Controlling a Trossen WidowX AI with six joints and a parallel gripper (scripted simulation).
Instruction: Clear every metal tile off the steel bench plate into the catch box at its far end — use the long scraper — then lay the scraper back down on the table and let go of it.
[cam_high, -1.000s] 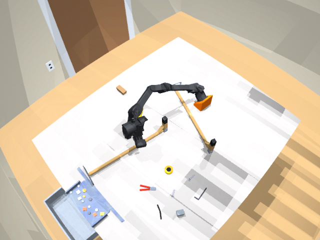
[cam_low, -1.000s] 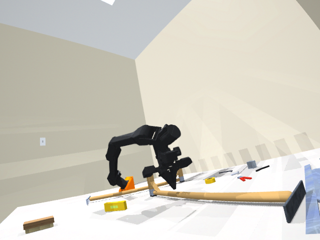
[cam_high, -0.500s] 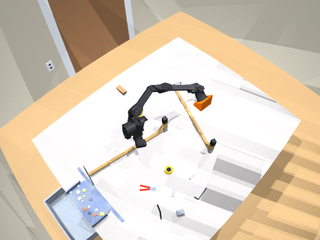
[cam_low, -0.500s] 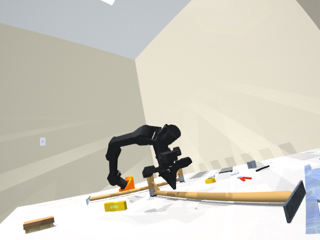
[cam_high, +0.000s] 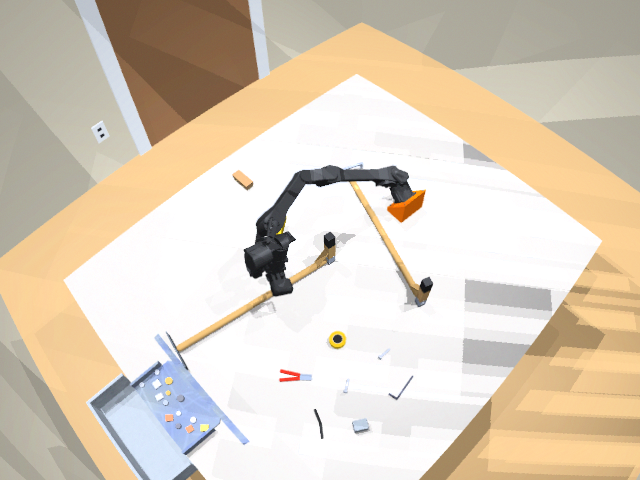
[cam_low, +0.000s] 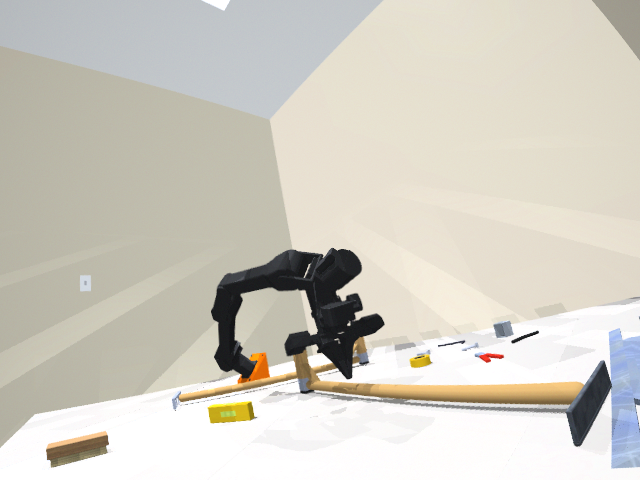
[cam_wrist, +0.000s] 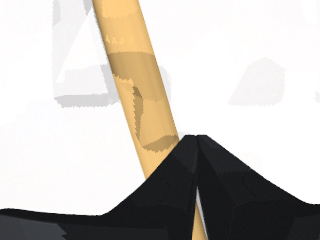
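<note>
My gripper (cam_low: 349, 375) (cam_wrist: 195, 144) is shut and empty, fingertips together, just above the long scraper's wooden handle (cam_high: 222, 323) (cam_low: 465, 393) (cam_wrist: 131, 30). The scraper has a dark flat blade (cam_high: 176, 350) (cam_low: 589, 405) beside the steel bench plate's near edge and an upright black-topped grip (cam_high: 329, 240) at its other end. In the wrist view the handle passes under the fingers. Several small tiles, including an orange tile (cam_high: 169, 417) and a yellow tile (cam_high: 204, 427), lie on the blue-grey plate (cam_high: 199, 396). The catch box (cam_high: 105, 389) adjoins the plate's far end.
A second long-handled tool (cam_high: 382, 232) (cam_low: 258, 382) lies beyond the scraper. A tape roll (cam_high: 337, 339) (cam_low: 420, 360), red-handled pliers (cam_high: 290, 375), a hex key (cam_high: 403, 387) and a grey block (cam_high: 360, 425) lie to one side. A brush (cam_high: 242, 179) (cam_low: 77, 448) and yellow box (cam_low: 231, 412) lie opposite.
</note>
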